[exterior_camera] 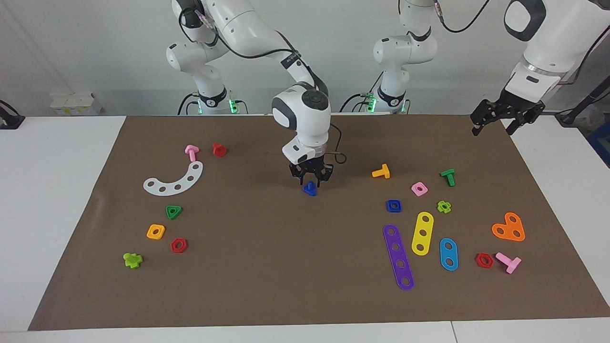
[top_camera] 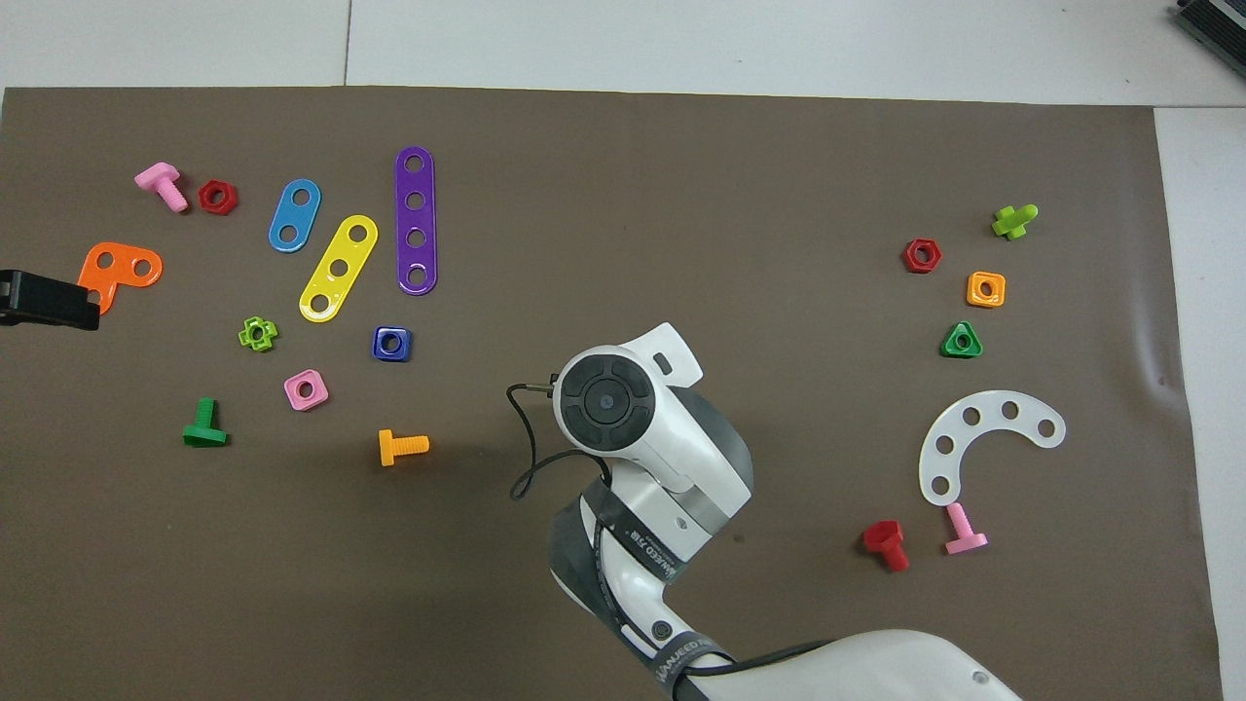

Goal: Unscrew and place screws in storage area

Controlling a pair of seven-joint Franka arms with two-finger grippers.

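My right gripper [exterior_camera: 310, 182] hangs low over the middle of the brown mat, shut on the stem of a blue screw [exterior_camera: 310, 189] whose triangular head points down, at or just above the mat. In the overhead view the right wrist [top_camera: 605, 400] hides both the screw and the fingers. The storage area [exterior_camera: 214, 214] lies toward the right arm's end, marked by a white curved strip [exterior_camera: 174, 181], a green triangular nut [exterior_camera: 174, 212], an orange nut [exterior_camera: 156, 231] and a red nut [exterior_camera: 178, 245]. My left gripper [exterior_camera: 495, 125] waits, open and empty, raised over the mat's corner at the left arm's end.
A blue square nut [exterior_camera: 393, 206], purple [exterior_camera: 398, 257], yellow [exterior_camera: 422, 233] and blue [exterior_camera: 448, 254] strips, an orange bolt [exterior_camera: 381, 172], a green bolt [exterior_camera: 448, 176] and an orange plate [exterior_camera: 509, 228] lie toward the left arm's end. A pink bolt [exterior_camera: 191, 152] and a red bolt [exterior_camera: 219, 149] lie by the white strip.
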